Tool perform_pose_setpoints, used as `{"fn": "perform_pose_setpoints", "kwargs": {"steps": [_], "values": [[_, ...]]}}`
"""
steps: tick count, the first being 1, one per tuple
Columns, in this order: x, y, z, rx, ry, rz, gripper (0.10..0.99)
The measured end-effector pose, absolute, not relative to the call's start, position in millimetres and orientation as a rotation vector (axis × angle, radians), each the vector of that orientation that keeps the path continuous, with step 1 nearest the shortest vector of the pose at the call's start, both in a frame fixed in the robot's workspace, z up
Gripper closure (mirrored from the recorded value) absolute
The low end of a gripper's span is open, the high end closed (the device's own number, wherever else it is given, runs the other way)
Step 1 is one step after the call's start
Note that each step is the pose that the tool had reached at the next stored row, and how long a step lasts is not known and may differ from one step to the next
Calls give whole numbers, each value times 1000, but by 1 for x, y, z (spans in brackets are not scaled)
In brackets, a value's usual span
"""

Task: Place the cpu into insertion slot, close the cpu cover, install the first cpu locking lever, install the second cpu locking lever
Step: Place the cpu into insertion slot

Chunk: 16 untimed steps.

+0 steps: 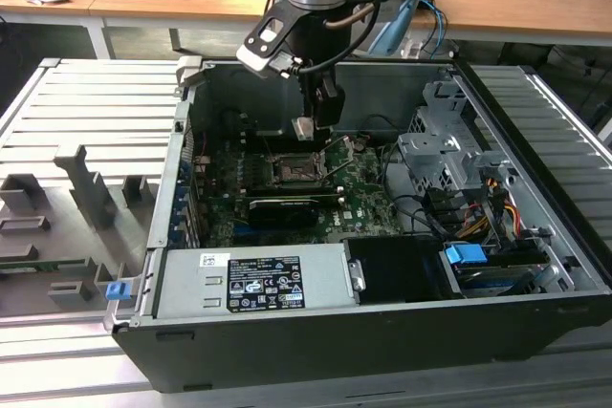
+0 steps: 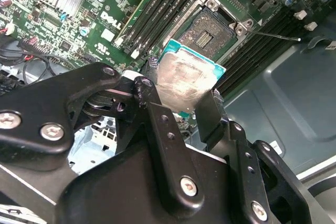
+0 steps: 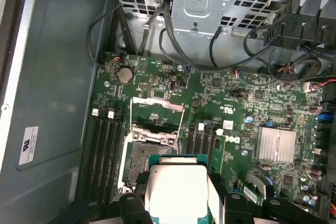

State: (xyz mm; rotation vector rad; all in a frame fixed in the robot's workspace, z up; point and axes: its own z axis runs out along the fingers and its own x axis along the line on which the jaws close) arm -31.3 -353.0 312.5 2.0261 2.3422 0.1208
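Observation:
My gripper [image 1: 314,121] hangs inside the open computer case, shut on the cpu [image 2: 185,80], a thin square chip with a silvery top and green edge. In both wrist views a black finger [image 3: 135,203] presses on each side of the cpu [image 3: 177,186]. The chip hovers just above and slightly off to one side of the bare insertion slot [image 3: 142,161] on the green motherboard. The cpu cover [image 3: 156,115] is swung back, open, beside the slot. A thin metal locking lever [image 2: 273,35] sticks out, unlatched, next to the socket.
Memory slots [image 3: 105,145] flank the socket, with a finned heat sink [image 3: 275,145] nearby. A metal drive cage [image 1: 449,150] with cables fills the exterior view's right. A power supply [image 1: 253,279] sits at the front, an expansion card [image 1: 282,209] before the socket.

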Motion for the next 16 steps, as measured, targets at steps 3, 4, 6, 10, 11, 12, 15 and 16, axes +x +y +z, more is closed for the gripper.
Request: {"fn": "perform_pose_setpoints", "kwargs": {"steps": [3,4,6,10,11,12,15,16], "values": [[-31,-353,311,2026,2342,121,561],[-31,-353,311,2026,2342,121,561],[-31,-353,311,2026,2342,121,561],[-31,-353,309,2026,2342,121,561],[-31,-353,308,2026,2342,121,561],[-31,-353,308,2026,2342,121,561],[-31,-353,307,2026,2342,121,561],[-31,-353,306,2026,2342,121,561]]}}
